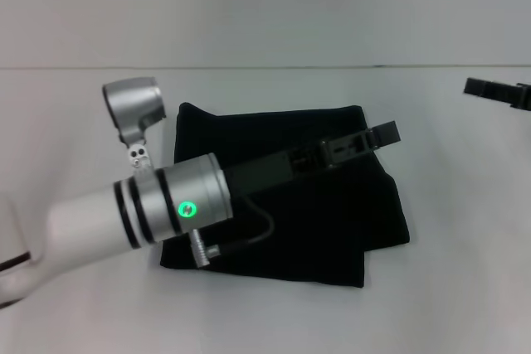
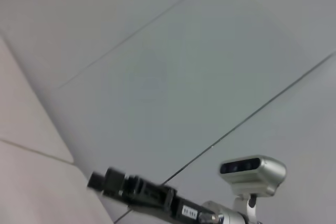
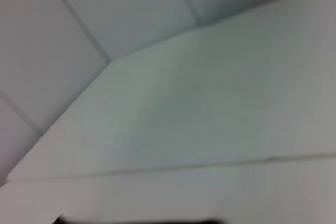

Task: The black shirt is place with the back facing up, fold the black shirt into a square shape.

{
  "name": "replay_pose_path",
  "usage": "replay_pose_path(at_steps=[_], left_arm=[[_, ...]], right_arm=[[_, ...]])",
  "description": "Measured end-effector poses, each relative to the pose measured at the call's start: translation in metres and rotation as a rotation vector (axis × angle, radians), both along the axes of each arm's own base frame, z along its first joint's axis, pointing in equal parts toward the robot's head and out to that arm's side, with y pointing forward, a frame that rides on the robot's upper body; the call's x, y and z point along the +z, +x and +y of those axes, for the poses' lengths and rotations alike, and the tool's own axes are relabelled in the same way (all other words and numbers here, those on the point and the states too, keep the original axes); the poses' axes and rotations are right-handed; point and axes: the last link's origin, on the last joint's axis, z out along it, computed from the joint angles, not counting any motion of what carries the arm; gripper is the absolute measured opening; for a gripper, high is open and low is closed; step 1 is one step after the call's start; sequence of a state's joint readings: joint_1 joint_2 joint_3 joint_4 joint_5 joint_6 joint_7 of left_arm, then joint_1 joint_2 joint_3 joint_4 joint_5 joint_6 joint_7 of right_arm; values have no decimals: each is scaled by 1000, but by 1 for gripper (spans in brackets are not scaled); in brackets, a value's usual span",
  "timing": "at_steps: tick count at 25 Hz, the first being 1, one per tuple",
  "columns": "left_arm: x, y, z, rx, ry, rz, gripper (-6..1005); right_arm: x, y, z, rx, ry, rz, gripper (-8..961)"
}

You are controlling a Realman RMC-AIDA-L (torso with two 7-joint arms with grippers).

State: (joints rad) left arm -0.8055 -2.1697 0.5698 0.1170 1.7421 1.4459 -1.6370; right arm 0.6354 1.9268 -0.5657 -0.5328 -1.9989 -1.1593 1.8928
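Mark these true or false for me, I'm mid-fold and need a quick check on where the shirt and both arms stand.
1. The black shirt lies spread out flat with both sleeves showing. False: it is already folded into a compact, roughly square bundle on the white table.
2. The left end effector reaches over the shirt, its tip near the shirt's far right corner. True.
3. The right end effector rests on the shirt. False: it sits apart, at the right edge of the head view, over bare table.
4. Cream lettering shows on the shirt's top. False: the visible side is plain black.
5. The shirt lies on the table, not lifted. True.
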Motion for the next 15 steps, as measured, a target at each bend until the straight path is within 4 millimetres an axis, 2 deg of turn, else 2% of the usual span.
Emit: replay_pose_path(at_steps=[3, 10, 15], left_arm=[[12, -11, 0, -17, 39, 17, 463], [42, -46, -10, -109, 142, 155, 776], [58, -64, -15, -207, 203, 271, 854]], right_arm=[[-6, -17, -4, 8, -149, 45, 685], [-19, -33, -11, -21, -291, 130, 684], [-46, -39, -17, -53, -381, 156, 683]])
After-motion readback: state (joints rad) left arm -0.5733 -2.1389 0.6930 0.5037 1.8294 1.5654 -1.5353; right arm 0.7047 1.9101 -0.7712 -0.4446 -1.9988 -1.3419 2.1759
